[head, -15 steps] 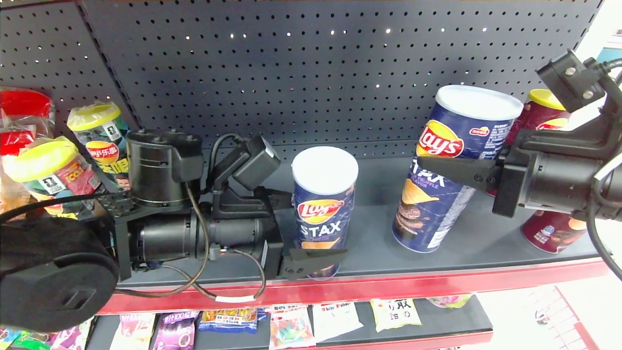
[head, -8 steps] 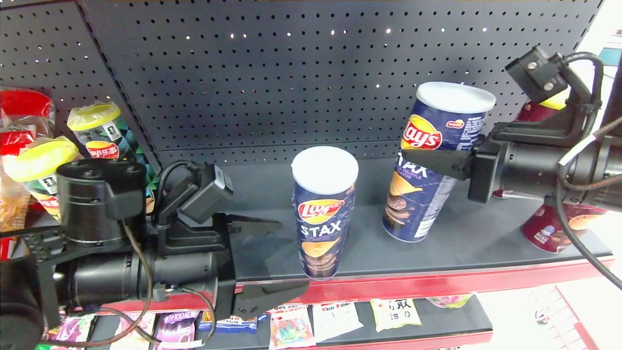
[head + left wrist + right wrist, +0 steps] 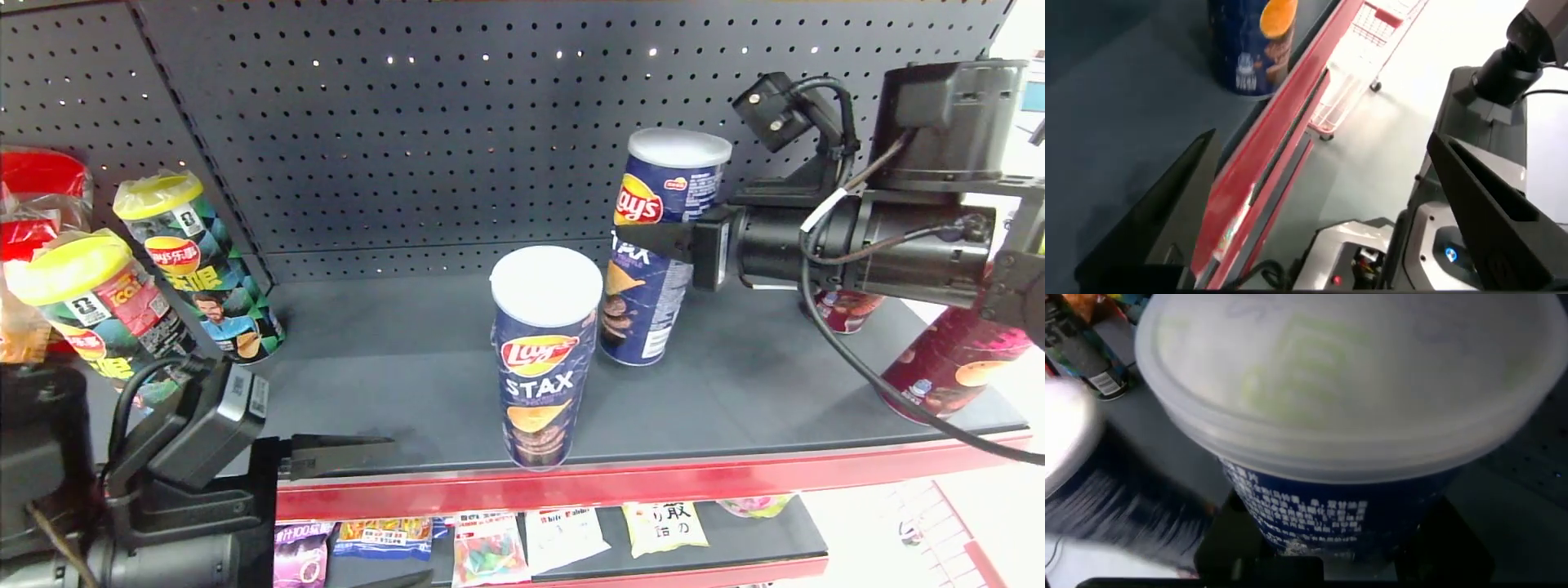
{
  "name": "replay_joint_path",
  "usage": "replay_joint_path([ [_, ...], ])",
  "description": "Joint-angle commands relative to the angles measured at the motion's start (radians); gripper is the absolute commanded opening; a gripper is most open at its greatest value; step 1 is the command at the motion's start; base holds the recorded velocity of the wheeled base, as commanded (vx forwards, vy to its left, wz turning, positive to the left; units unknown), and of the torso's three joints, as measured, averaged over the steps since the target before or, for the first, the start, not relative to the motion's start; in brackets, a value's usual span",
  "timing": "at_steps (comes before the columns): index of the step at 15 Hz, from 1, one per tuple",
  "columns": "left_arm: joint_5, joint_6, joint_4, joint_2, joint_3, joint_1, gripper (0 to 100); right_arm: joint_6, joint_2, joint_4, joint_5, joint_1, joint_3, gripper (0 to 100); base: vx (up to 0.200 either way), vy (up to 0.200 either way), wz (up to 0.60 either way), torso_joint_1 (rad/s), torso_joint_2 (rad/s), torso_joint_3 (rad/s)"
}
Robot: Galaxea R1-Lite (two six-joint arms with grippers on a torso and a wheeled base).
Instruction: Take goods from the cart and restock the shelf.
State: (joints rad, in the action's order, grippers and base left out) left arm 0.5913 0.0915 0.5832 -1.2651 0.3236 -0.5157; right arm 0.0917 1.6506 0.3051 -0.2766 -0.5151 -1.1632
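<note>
Right gripper [image 3: 653, 239]: we clamp the tilted blue can [image 3: 665, 200], its base near the shelf [image 3: 735, 384], behind the standing can [image 3: 543, 359].
Left gripper [image 3: 371, 514]: spread, empty.
Next: we should right it before letting go.

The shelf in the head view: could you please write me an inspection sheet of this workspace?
Surface: dark shelf with a red front lip, bare just left of the blue cans.
Job's things: front blue can upright near the lip, free; rear blue can tilted and held, base contact unclear.
Clutter: yellow-lidded cans at left, maroon cans at right, packets on the shelf below.
Grippers: right gripper shut on the rear blue can; left gripper open, empty, at the lip.
Cables: black cable loops from the right arm across a maroon can.
Surroundings: pegboard behind; red cart on the floor.
</note>
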Motion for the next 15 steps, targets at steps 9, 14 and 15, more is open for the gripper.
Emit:
replay_joint_path([
  [9, -0.016, -0.056, -0.003, 0.207, -0.164, 0.097, 100, 0.0, 0.212, 0.0, -0.026, -0.006, -0.188, 0, 0.0, 0.0, 0.0, 0.0, 0.0, 0.0],
  [14, -0.018, -0.075, -0.003, 0.207, -0.159, 0.131, 100, 0.0, 0.262, 0.002, -0.027, -0.006, -0.245, 0, 0.0, 0.0, 0.0, 0.0, 0.0, 0.0],
  [15, -0.018, -0.075, -0.003, 0.207, -0.159, 0.131, 100, 0.0, 0.267, 0.002, -0.027, -0.006, -0.25, 0, 0.0, 0.0, 0.0, 0.0, 0.0, 0.0],
])
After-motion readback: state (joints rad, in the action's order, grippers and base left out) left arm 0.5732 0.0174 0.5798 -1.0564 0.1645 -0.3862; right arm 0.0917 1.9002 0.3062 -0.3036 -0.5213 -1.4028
